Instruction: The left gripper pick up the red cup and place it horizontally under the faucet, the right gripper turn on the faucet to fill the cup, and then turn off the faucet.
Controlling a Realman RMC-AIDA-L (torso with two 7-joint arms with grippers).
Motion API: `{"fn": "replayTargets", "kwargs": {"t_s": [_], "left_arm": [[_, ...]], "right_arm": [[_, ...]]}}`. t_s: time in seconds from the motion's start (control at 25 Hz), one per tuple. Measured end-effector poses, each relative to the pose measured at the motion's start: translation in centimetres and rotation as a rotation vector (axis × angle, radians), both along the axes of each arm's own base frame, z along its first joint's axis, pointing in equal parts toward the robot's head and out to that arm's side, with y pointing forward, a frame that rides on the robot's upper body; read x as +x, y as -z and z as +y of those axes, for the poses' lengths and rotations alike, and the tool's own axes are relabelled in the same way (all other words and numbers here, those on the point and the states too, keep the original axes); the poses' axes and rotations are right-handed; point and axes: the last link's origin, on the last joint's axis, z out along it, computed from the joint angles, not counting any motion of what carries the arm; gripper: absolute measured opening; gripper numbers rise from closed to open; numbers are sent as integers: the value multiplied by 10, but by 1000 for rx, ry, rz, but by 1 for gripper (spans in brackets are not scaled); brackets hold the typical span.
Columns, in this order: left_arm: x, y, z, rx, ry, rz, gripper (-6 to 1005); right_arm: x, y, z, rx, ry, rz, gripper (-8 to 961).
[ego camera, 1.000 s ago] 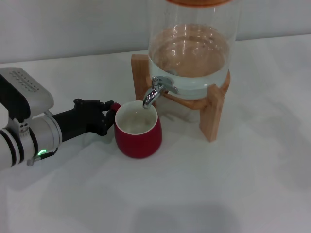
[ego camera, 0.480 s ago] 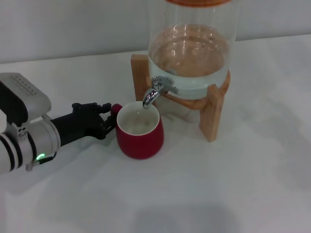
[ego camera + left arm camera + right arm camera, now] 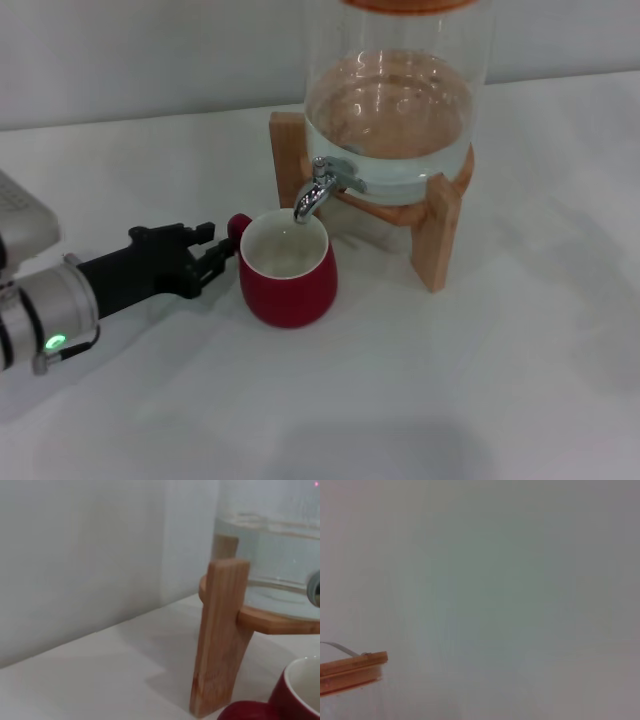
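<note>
Head view has the red cup [image 3: 287, 268] parked under the faucet [image 3: 320, 190], left gripper [image 3: 214, 250] spread open at its 9 o'clock holding nothing, filling's still to do.

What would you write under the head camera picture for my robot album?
Red cup sits on the table under the faucet, with the left gripper open beside its handle.
</note>
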Motion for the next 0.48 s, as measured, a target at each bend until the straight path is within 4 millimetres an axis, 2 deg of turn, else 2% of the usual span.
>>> {"fn": "replayTargets", "kwargs": {"t_s": [0.16,0.32,0.48], "left_arm": [[-10,-17,-10,8,-31,-44,367],[-21,-48,-31,49,-37,-112,376],[-20,-80,-55,106,2,-236,384]], "right_arm": [[0,-2,-1,6,1,3,720],[0,-2,-2,6,-2,3,720],[2,-2,-5,5,7,6,720]]}}
